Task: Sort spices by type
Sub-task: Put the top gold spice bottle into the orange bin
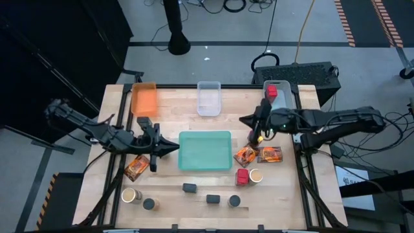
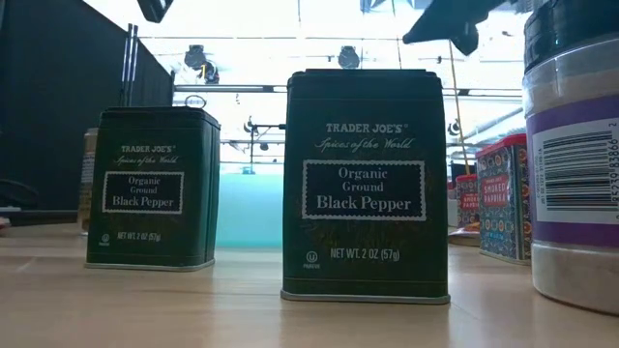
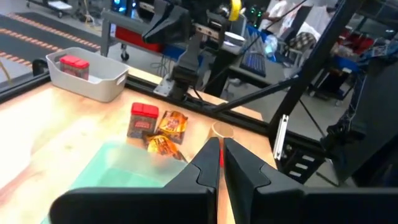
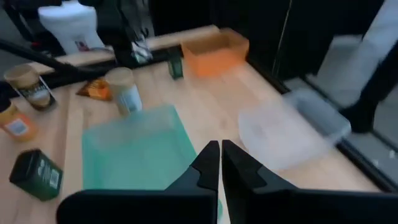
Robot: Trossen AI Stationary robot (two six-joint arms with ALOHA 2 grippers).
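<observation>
Spice sorting. The pepper tins point(image 2: 366, 184) are sitting upright along the counter's point(image 1: 284, 194) front edge: rigid, light, smooth-sided, probably best pinched across flat faces. Left gripper point(image 1: 176, 148) and right gripper point(image 1: 246, 121) are hovering, fingers clenched, grasping nothing.

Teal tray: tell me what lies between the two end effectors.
In the high view, the teal tray fills the stretch between the left end effector and the right end effector. Nothing lies on it.
</observation>
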